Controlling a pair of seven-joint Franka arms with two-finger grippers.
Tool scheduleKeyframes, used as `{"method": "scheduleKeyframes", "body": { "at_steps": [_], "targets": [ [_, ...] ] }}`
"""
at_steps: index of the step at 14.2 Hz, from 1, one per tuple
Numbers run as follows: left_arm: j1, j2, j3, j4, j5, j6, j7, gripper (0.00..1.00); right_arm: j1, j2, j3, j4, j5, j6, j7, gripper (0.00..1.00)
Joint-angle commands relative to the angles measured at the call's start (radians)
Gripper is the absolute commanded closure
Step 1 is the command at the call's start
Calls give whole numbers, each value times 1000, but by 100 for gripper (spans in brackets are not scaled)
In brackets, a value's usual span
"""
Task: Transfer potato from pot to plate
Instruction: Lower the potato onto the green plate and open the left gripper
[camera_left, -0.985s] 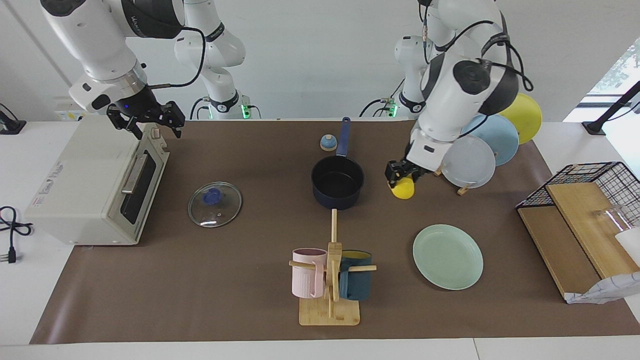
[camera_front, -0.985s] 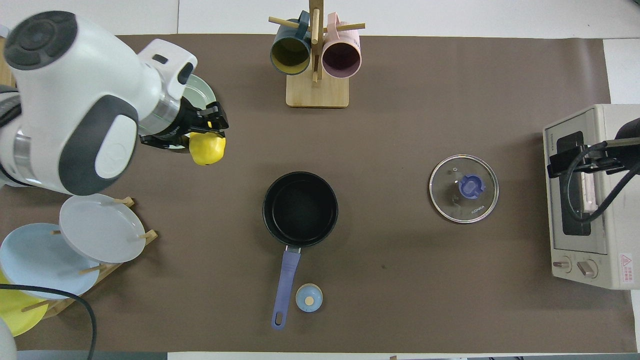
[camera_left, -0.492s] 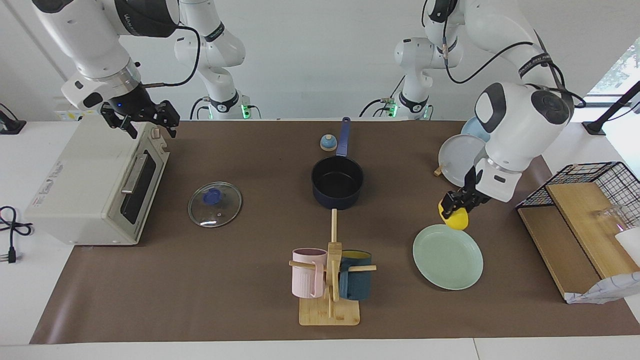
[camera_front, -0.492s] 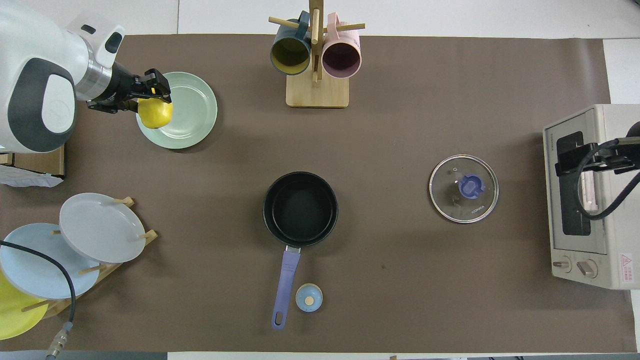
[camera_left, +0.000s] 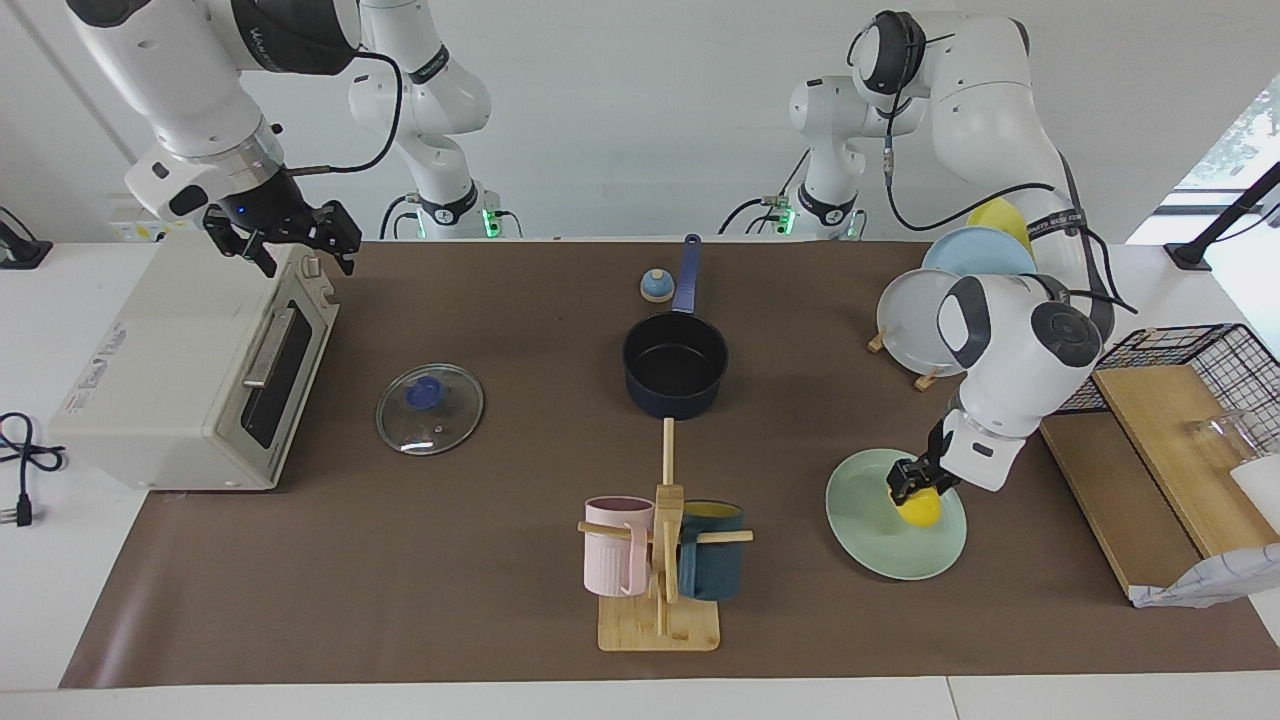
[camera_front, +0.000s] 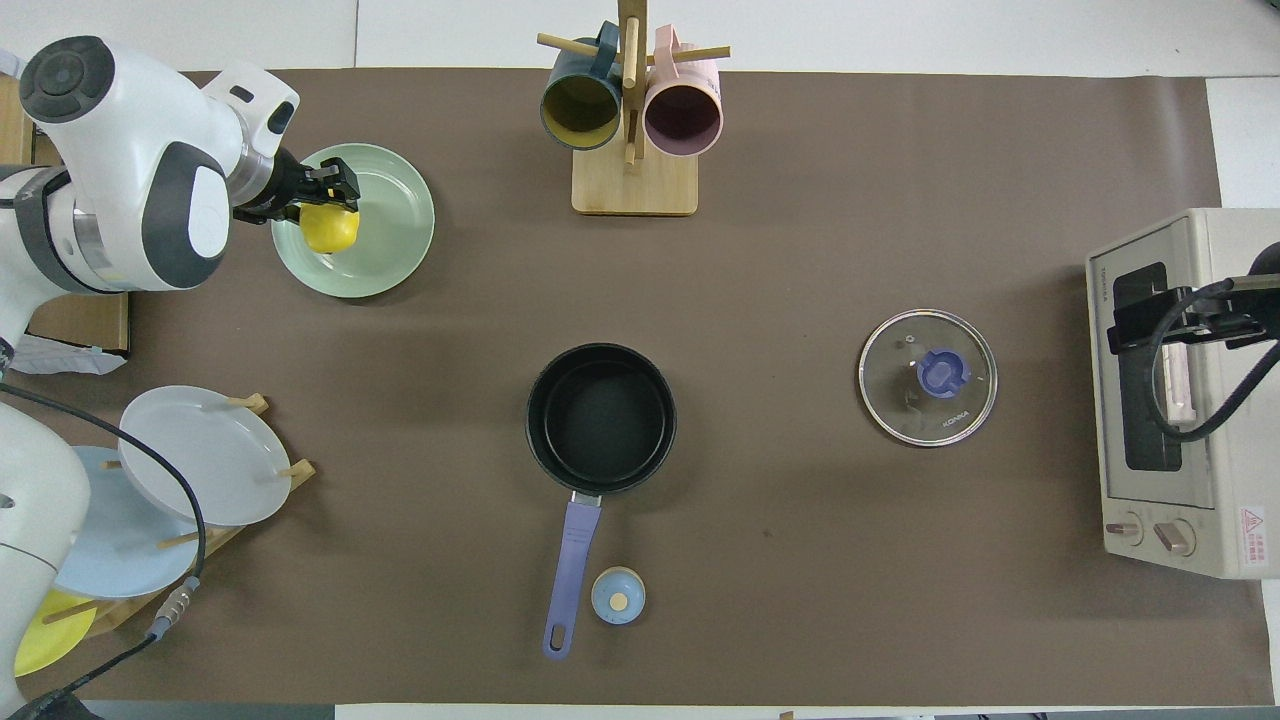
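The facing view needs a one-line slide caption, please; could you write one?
Left tool shut on the potato over the plate; pot empty.

We see a brown-covered bench (camera_left: 500, 600) carrying pot (camera_left: 675, 375), glass lid (camera_left: 430, 408), mint plate (camera_left: 880, 545), mug stand (camera_left: 658, 625), toaster oven (camera_left: 170, 380).

White glossy arm shells, dark grey round joint caps. Black two-finger grippers: left gripper (camera_left: 912, 487), right gripper (camera_left: 290, 245). Black cables looped alongside. Green lights at both bases.
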Motion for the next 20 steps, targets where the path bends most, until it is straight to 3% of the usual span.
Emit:
{"method": "scheduleKeyframes", "body": {
  "at_steps": [1,8,9,10,13,15,20],
  "targets": [
    [-7,-3,-2,-31,21,40,5,100,-7,-8,11,4,-10,-21,16,0],
    [-15,-5,-2,-47,29,40,8,100,-6,-9,11,4,-10,-23,14,0],
    [-18,-5,-2,-45,32,41,8,59,-6,-9,11,4,-10,-23,14,0],
    [-21,-5,-2,-45,35,40,10,1,-6,-9,11,4,-10,-23,14,0],
    [-18,-13,-2,-33,35,15,11,0,-3,-9,11,4,-10,-23,14,0],
    [-1,-28,-3,28,40,-90,17,0,-3,-9,11,4,-10,-23,14,0],
    [40,-212,0,65,22,-268,17,0,-1,-9,13,4,-10,-27,16,0]
  ]
}}
